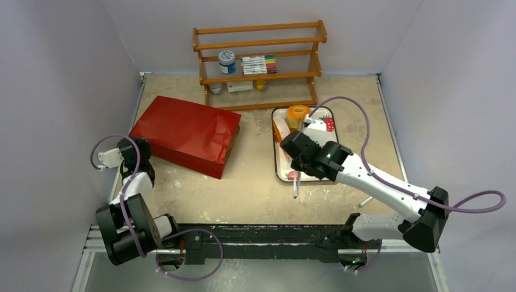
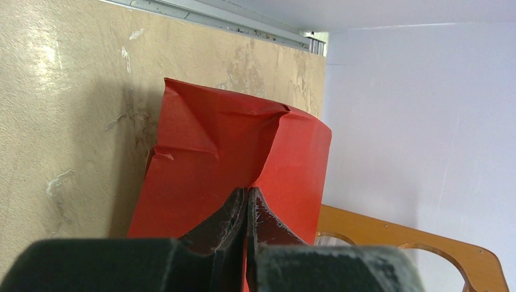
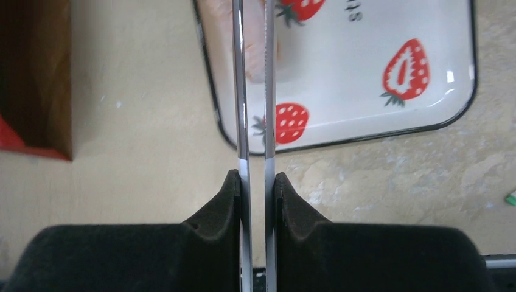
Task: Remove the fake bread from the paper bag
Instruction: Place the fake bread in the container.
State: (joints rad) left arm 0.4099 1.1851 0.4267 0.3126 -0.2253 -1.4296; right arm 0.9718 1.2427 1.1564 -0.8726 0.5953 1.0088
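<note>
The red paper bag (image 1: 185, 134) lies on its side left of centre, its brown-lined mouth (image 3: 36, 79) facing the tray. My left gripper (image 2: 247, 190) is shut on the creased closed end of the bag (image 2: 231, 146), where red paper shows between the fingers. My right gripper (image 3: 255, 176) is shut on a pair of metal tongs (image 3: 238, 91) that reach over the strawberry tray (image 3: 365, 91). A pale piece of fake bread (image 3: 257, 55) lies on the tray between the tong arms. The tong tips are out of view. In the top view the bread (image 1: 280, 129) rests at the tray's left side, ahead of the right gripper (image 1: 291, 152).
An orange ring-shaped item (image 1: 298, 113) is held in the tongs over the back of the tray (image 1: 275, 159). A wooden shelf (image 1: 258, 64) with a jar and markers stands against the rear wall. A green-tipped pen (image 1: 365, 202) lies near the front right. Walls close in on both sides.
</note>
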